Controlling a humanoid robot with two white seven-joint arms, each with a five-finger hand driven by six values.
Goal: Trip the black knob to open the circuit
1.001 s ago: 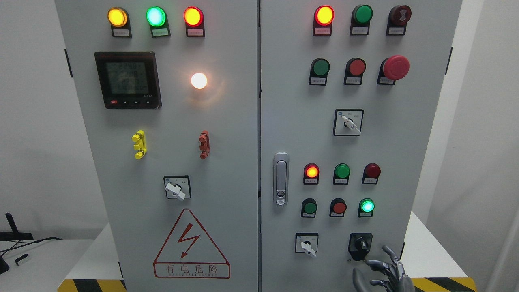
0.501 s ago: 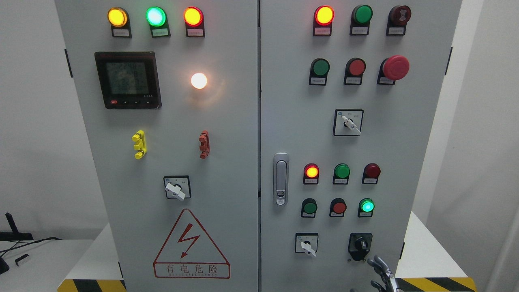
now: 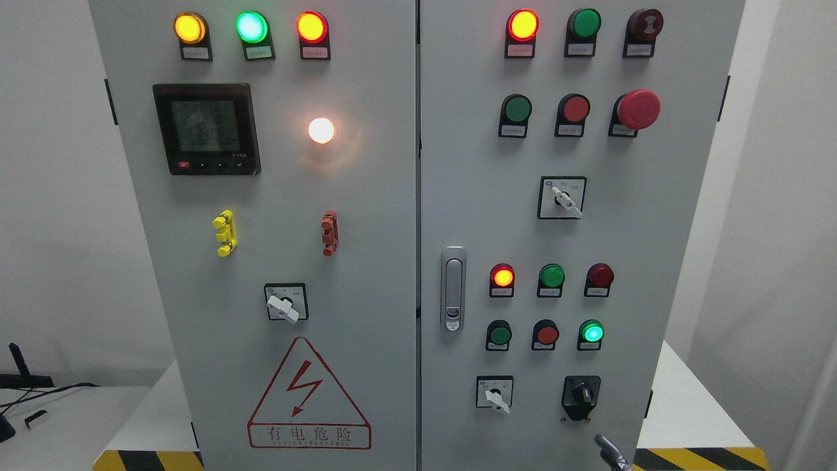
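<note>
Grey cabinet doors fill the view — the black knob [image 3: 581, 393] sits untouched, with only fingertips of the right hand [image 3: 609, 451] below it, grip impossible to tell.

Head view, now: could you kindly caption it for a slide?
Right hand barely visible below the untouched black rotary knob on the grey control cabinet.

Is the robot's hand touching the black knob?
Apart. In the head view, only a bit of the right hand shows at the bottom edge, with bare grey cabinet door between it and the black knob.
</note>
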